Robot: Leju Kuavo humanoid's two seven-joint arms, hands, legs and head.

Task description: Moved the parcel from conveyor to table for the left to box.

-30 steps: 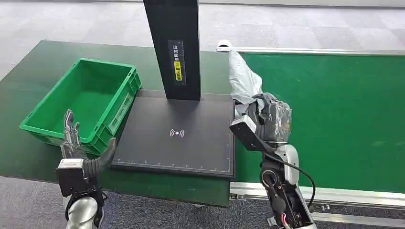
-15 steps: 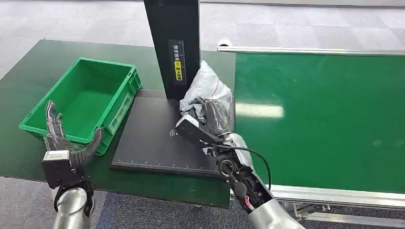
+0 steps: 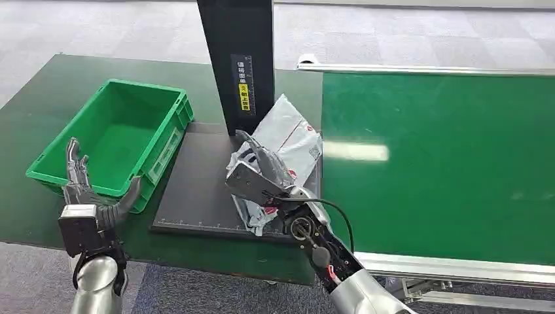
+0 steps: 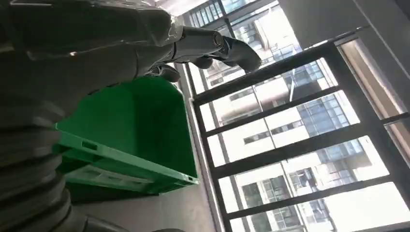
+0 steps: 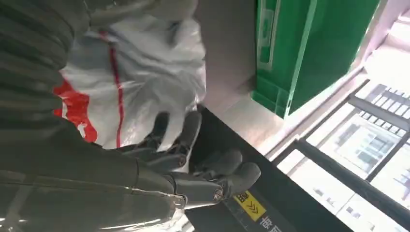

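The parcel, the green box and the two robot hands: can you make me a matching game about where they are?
Things:
1. parcel
2. green box
3. left robot hand
4. right robot hand

Places or states:
A. open, beside the box's near corner
B. on the parcel
C. lying on the black pad
D. on the dark green table, nothing inside

Pairs: 1-C, 2-D, 3-A, 4-B

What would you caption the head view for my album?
Right hand lays a white parcel on the black pad beside the green crate.

You are seeing a yellow label [image 3: 244,88] with tiny signs on the black post [image 3: 237,59], at 12 o'clock; too small to read.
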